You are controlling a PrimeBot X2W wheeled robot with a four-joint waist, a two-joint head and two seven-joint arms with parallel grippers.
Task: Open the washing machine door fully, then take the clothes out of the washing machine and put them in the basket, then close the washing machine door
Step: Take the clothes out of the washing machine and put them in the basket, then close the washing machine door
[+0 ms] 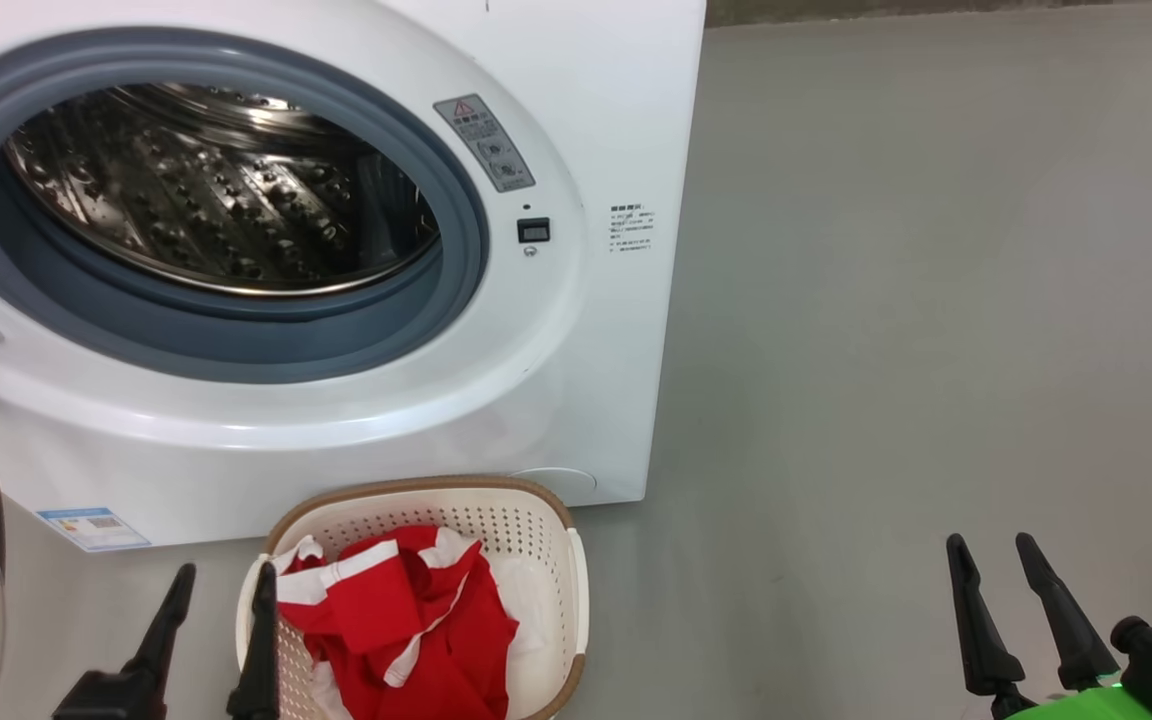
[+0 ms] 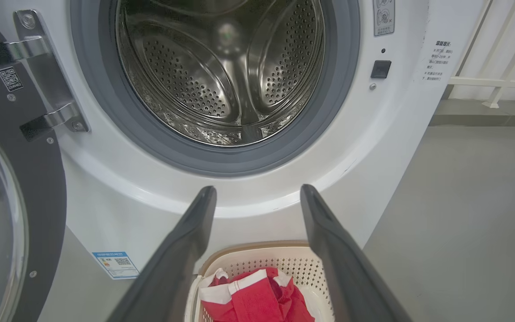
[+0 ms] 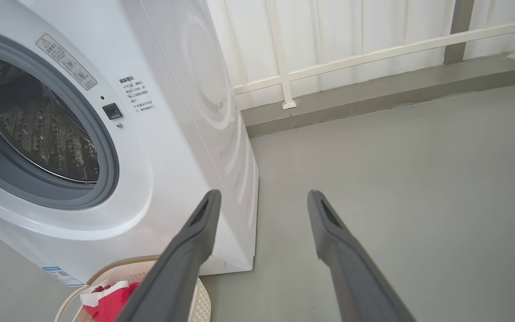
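My left gripper (image 1: pixel 226 572) and my right gripper (image 1: pixel 989 545) both rest low and point forward, opened wide and empty.

Bare grey floor (image 1: pixel 936 300) carries the white washing machine (image 1: pixel 286 440) near its far edge, and there's the basket (image 1: pixel 416 486), sitting just before the machine's front.

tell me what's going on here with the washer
A two-armed robot is unloading a washing machine. The washing machine door hangs open at the left, the drum looks empty, and the clothes lie in the basket in front. The left gripper and right gripper are open, holding nothing. Only closing the door remains.
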